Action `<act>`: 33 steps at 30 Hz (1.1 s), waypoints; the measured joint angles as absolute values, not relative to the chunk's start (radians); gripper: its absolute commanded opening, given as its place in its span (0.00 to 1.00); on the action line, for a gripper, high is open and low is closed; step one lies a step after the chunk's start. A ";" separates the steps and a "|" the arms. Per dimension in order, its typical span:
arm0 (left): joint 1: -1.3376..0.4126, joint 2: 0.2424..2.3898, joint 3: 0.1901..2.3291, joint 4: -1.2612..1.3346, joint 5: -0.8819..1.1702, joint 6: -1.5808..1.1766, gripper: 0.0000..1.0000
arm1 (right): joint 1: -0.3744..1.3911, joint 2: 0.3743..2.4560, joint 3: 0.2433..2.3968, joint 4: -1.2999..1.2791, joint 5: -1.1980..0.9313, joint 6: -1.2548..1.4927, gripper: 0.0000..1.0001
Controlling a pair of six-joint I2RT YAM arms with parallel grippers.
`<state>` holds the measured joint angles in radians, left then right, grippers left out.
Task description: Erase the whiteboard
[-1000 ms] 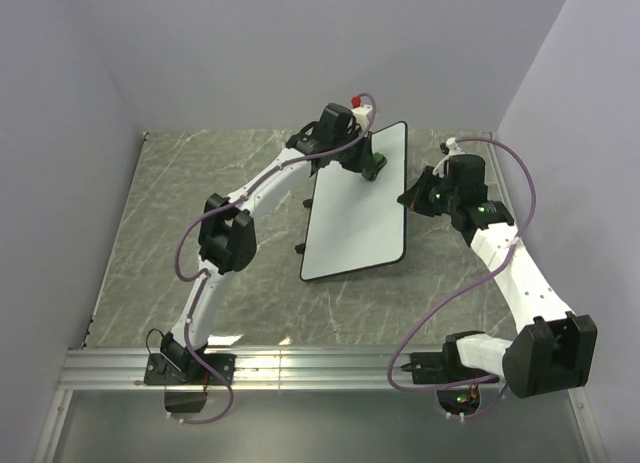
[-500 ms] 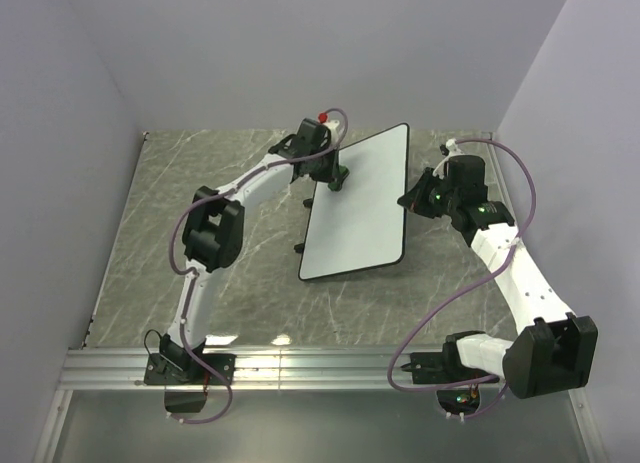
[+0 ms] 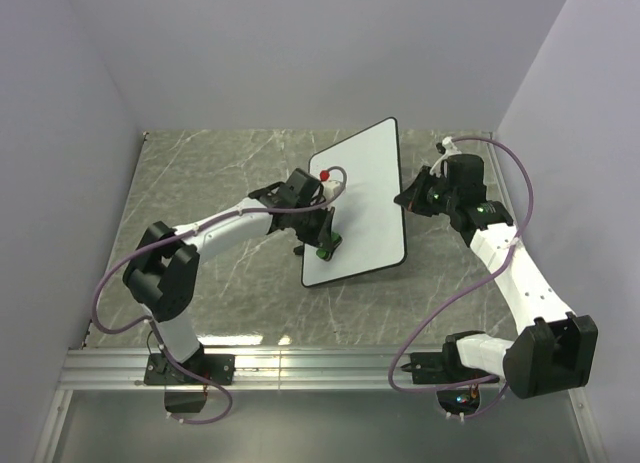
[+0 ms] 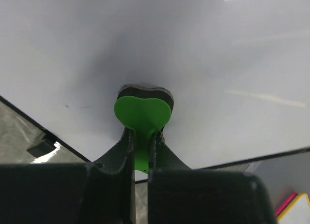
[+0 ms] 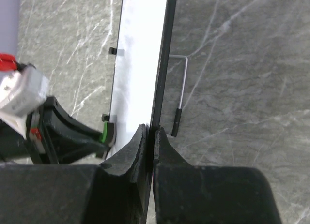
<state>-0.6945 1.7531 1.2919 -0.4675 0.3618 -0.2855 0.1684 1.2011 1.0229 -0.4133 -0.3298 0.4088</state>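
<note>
The whiteboard [image 3: 365,208] is a white board with a thin black rim, tilted up on the marble table; it fills the left wrist view [image 4: 193,50] and shows edge-on in the right wrist view [image 5: 140,54]. Two tiny faint marks show on it. My left gripper [image 3: 322,245] is shut on a green eraser [image 4: 142,115], whose dark pad presses on the board near its near-left corner. My right gripper [image 3: 402,198] is shut on the board's right edge [image 5: 160,88]. The eraser also shows in the right wrist view [image 5: 104,133].
The grey marble table [image 3: 200,183] lies under both arms, with lilac walls at the back and sides. A thin metal stand leg [image 5: 181,88] sticks out behind the board. A metal rail [image 3: 300,368] runs along the near edge.
My left gripper has swept the eraser from the board's far end down to its near-left corner. The board's far end has lifted and turned slightly. My right gripper has held its place.
</note>
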 measured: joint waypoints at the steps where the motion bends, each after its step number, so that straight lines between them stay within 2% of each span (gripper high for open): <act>1: -0.704 1.744 1.282 -0.468 0.368 -0.287 0.00 | 0.169 1.201 1.023 -0.410 -0.335 0.405 0.00; 9: -0.711 1.761 1.315 -0.502 0.353 -0.342 0.00 | 0.170 1.202 1.023 -0.397 -0.346 0.392 0.00; 10: -0.712 1.773 1.339 -0.517 0.335 -0.348 0.04 | 0.170 1.202 1.023 -0.397 -0.346 0.392 0.00; 11: -0.714 1.782 1.365 -0.534 0.316 -0.355 0.18 | 0.170 1.201 1.023 -0.397 -0.346 0.392 0.00; 16: -0.717 1.806 1.485 -0.562 0.179 -0.377 0.54 | 0.181 1.190 1.023 -0.397 -0.355 0.393 0.00; 17: -0.716 1.805 1.507 -0.567 0.149 -0.383 0.56 | 0.185 1.185 1.023 -0.397 -0.360 0.392 0.00; 19: -0.705 1.801 1.548 -0.576 0.096 -0.404 0.69 | 0.193 1.175 1.023 -0.403 -0.367 0.391 0.00; 21: -0.685 1.784 1.578 -0.597 0.030 -0.425 0.74 | 0.198 1.166 1.022 -0.416 -0.376 0.390 0.00; 22: -0.666 1.767 1.588 -0.608 -0.002 -0.435 0.83 | 0.199 1.163 1.021 -0.424 -0.379 0.388 0.00; 29: -0.496 1.605 1.618 -0.658 -0.111 -0.484 0.80 | 0.199 1.147 1.013 -0.441 -0.387 0.387 0.00; 33: -0.458 1.558 1.632 -0.688 -0.161 -0.484 0.80 | 0.199 1.149 1.016 -0.442 -0.385 0.394 0.00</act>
